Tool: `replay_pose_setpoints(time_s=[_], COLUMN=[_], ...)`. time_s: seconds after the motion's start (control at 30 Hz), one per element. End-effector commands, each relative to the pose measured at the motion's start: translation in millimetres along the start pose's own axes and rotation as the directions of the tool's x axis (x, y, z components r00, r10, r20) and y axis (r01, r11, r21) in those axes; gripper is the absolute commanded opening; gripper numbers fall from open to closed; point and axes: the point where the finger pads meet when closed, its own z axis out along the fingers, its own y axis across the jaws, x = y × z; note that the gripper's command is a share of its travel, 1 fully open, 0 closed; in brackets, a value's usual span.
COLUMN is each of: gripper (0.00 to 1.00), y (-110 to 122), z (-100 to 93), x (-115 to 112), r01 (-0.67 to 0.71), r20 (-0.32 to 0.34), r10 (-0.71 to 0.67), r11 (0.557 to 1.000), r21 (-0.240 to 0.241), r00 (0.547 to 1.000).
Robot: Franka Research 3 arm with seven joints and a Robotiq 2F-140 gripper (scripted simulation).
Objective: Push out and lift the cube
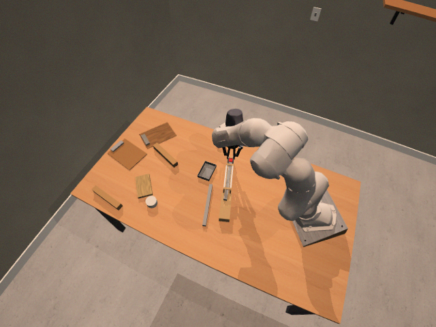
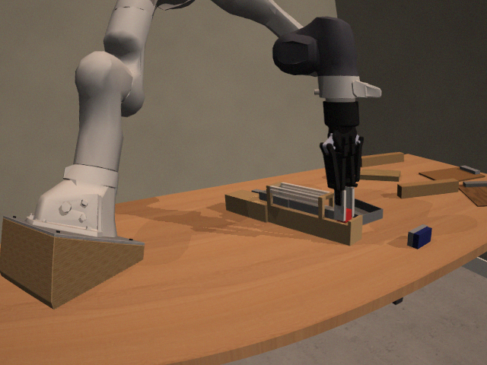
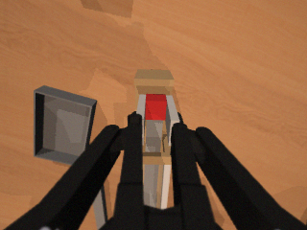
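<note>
You see the gripper (image 2: 344, 204) pointing straight down at the end of the channel (image 2: 298, 212) with the ledge and raised lip. Its fingers are clamped on the red cube (image 3: 155, 106), which sits low on the ledge, just behind the wooden lip (image 2: 355, 231), below the level of the channel's roof (image 2: 298, 189).

Around it, the grey tray (image 3: 62, 126) lies just beside the channel on the far side, very near the fingers. A grey bar (image 1: 207, 204) lies on the table (image 2: 236, 294) near the channel and along it. A small blue block (image 2: 419, 236) rests apart, near the table's edge. Wooden blocks (image 2: 427, 188) and flat boards (image 1: 127, 153) stay well apart. A white cylinder (image 1: 151, 201) stands beside a small board (image 1: 144, 185).
</note>
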Motion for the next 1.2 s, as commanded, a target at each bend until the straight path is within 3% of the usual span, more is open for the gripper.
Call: replay_pose_setpoints(time_s=[0.0,0.7,0.9,0.97,1.17], gripper=[0.00,0.00,0.00,0.00,0.00], y=[-1,-1,-1,-1,-1], z=[1.2,-2.5,-32.8,-32.8,-71.3], x=[0,0,0,0,0], r01=[0.005,0.005,0.005,0.005,0.005], r20=[-0.001,-0.001,-0.001,-0.001,-0.001], r10=[-0.005,-0.005,-0.005,-0.005,-0.005], r11=[1.000,1.000,1.000,1.000,1.000], r21=[0.001,0.001,0.001,0.001,0.001], r00=[1.000,1.000,1.000,1.000,1.000])
